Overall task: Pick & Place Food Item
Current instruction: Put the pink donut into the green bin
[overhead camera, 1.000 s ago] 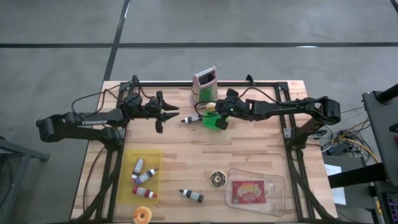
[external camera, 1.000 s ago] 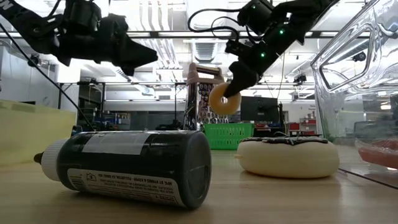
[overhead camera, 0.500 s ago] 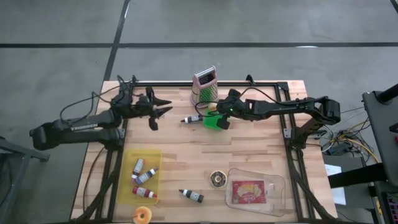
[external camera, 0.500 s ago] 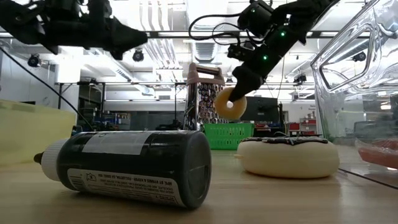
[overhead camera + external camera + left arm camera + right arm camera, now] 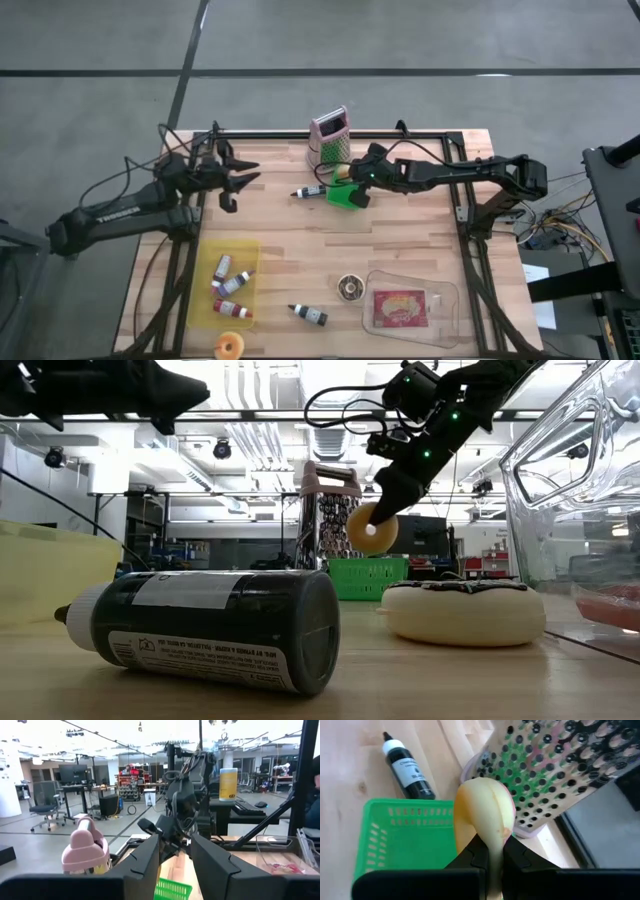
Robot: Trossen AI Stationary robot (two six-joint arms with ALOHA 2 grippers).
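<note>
My right gripper (image 5: 345,176) is shut on a pale yellow ring doughnut (image 5: 370,528), just above a small green basket (image 5: 347,196). The basket stands on the table in front of a pink-topped metal grater (image 5: 328,136). In the right wrist view the doughnut (image 5: 484,818) shows edge-on over the basket (image 5: 395,840). A black bottle (image 5: 306,191) lies to the basket's left. My left gripper (image 5: 236,181) is open and empty, in the air over the table's far left part. My right gripper pinches the doughnut's ring (image 5: 490,851) between its two fingers (image 5: 519,861), on one side of the ring. The fingers slant down from the table's right. The doughnut hangs below them on edge, its hole (image 5: 371,529) showing in the low view, clear of the basket.
A yellow tray (image 5: 246,250) with small bottles sits at the near left, a yellow doughnut (image 5: 231,346) at the near edge. A chocolate doughnut (image 5: 349,288), another black bottle (image 5: 308,315) and a clear container (image 5: 445,300) holding red food lie near the front.
My left gripper has drawn back toward the table's left edge, away from the basket, and has risen. My right gripper has lowered the doughnut a little toward the green basket and still holds it.
</note>
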